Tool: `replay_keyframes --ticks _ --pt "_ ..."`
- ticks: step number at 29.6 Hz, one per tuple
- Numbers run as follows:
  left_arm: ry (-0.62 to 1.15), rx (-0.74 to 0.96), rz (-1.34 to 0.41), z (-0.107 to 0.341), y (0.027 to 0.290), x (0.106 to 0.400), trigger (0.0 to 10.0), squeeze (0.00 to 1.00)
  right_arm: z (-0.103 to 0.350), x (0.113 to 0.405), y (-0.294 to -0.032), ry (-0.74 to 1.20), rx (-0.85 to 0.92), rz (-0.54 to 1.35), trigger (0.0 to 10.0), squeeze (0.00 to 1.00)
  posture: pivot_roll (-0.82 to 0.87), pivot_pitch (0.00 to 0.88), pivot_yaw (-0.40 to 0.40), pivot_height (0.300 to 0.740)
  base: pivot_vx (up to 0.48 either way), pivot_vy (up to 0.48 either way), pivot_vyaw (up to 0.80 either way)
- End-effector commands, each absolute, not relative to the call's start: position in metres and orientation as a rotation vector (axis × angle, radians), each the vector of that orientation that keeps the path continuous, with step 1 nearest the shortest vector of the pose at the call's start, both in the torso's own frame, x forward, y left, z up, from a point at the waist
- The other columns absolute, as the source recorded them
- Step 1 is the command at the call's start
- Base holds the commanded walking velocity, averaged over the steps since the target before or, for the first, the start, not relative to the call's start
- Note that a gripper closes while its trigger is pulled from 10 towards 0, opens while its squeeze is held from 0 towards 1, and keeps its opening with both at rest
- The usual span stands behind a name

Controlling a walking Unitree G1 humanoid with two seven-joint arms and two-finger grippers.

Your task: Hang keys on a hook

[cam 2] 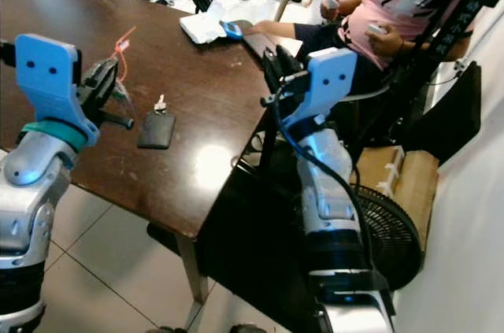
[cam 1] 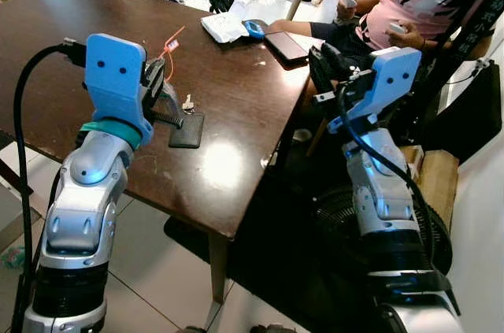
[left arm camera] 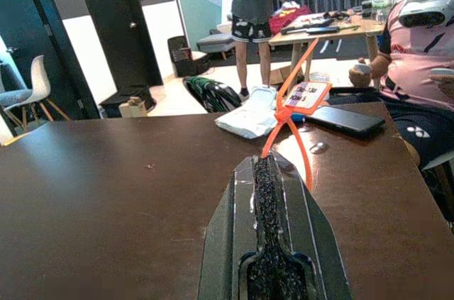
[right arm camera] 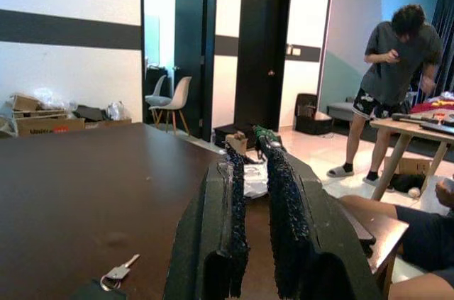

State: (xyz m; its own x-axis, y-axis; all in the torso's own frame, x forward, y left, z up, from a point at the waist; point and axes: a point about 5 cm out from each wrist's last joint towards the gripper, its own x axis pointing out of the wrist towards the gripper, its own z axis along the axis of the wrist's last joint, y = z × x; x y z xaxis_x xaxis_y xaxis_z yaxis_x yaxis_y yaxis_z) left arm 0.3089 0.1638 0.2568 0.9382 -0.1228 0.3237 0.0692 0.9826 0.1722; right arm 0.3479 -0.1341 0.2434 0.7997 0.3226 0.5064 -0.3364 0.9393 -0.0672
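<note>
1. Keys point(cam 2: 160, 104) lie on the brown table point(cam 2: 213, 81), attached to a black fob point(cam 2: 157, 129).
2. Left pincer point(left arm camera: 267, 172) is closed, pinching an orange tag strap point(left arm camera: 284, 117).
3. Right pincer point(right arm camera: 253, 165) is narrow, empty.
4. Judged light, rigid metal, slippery; take hold at the ring or fob edge.

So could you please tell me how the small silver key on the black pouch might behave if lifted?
The small silver key lies flat, so pinching it looks awkward. Its ring seems joined to the flat black pouch, which would probably dangle and swing. The glossy brown table suggests a push would make them slide.
</note>
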Motion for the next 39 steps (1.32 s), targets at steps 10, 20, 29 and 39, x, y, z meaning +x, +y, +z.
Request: replay_keyframes --ticks 10,20,29,39 --pt "-0.344 0.160 -0.095 0.2556 0.1648 0.3097 10.0 0.00 0.2391 0.3471 -0.1310 -0.494 0.072 0.371 10.0 0.00 0.08 0.000 0.055 0.740 -0.340 0.000 0.00" --pt "-0.344 0.160 -0.095 0.2557 0.1650 0.3098 10.0 0.00 0.2393 0.3470 -0.1275 -0.481 0.079 0.395 10.0 0.00 0.08 0.000 0.056 0.740 -0.363 0.000 0.00" --pt "-0.340 0.161 -0.099 0.2552 0.1646 0.3098 10.0 0.00 0.2406 0.3470 -0.1266 -0.492 0.035 0.396 10.0 0.00 0.08 0.000 0.056 0.740 -0.316 0.000 0.00" --pt "-0.341 0.177 -0.116 0.2552 0.1595 0.3088 10.0 0.00 0.2446 0.3491 -0.1288 -0.510 0.020 0.364 10.0 0.00 0.09 0.000 0.055 0.740 0.000 0.000 0.67"
